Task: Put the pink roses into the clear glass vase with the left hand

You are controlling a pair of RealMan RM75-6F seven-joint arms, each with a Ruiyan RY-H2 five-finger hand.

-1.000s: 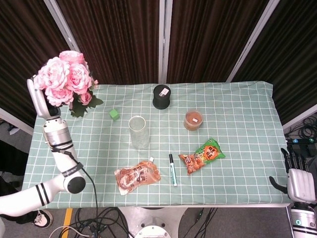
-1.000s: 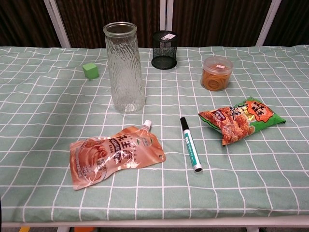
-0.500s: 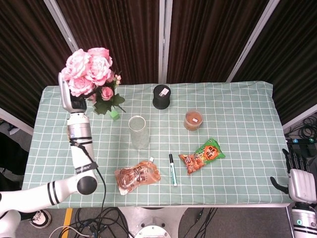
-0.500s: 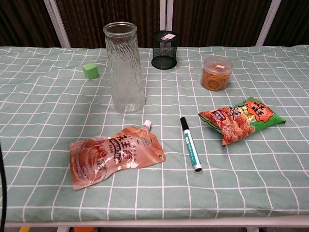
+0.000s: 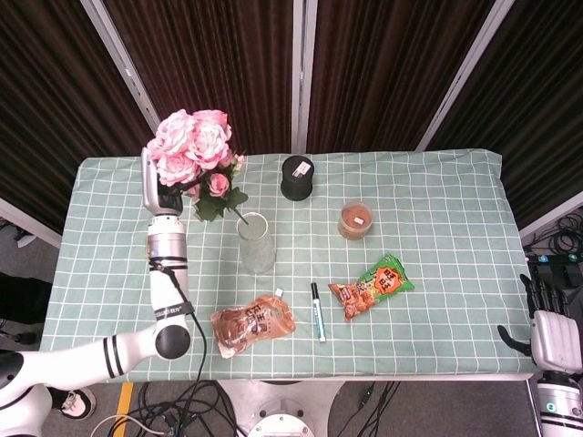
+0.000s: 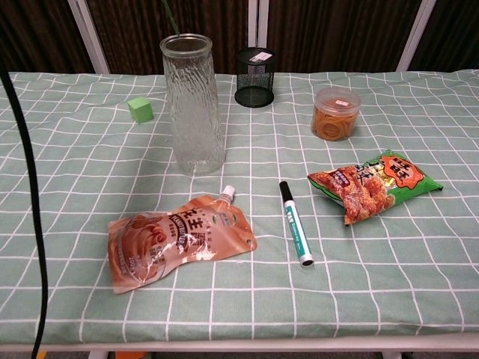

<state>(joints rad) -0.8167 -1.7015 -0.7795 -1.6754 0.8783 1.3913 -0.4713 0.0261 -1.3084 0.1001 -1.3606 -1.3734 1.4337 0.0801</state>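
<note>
My left hand (image 5: 165, 188) is raised above the table's back left and grips the pink roses (image 5: 192, 143) by their stems. The blooms point up and the green leaves (image 5: 217, 202) hang below them. A thin stem slants down to the right, with its tip at the rim of the clear glass vase (image 5: 256, 242). The vase (image 6: 193, 105) stands upright and empty, left of the table's middle. In the chest view only a sliver of green stem (image 6: 171, 18) shows above the vase. My right hand (image 5: 550, 330) hangs off the table's right front corner, holding nothing.
Behind the vase stand a black mesh cup (image 6: 254, 76) and a green cube (image 6: 140, 109). An orange jar (image 6: 336, 112), a snack bag (image 6: 372, 183), a marker (image 6: 296, 222) and an orange pouch (image 6: 176, 239) lie to the right and front. A black cable (image 6: 26, 157) crosses the left edge.
My left arm has swung right from the table's left edge, carrying the roses up to the vase. The stem tip now reaches the vase rim. My right hand has not moved.
</note>
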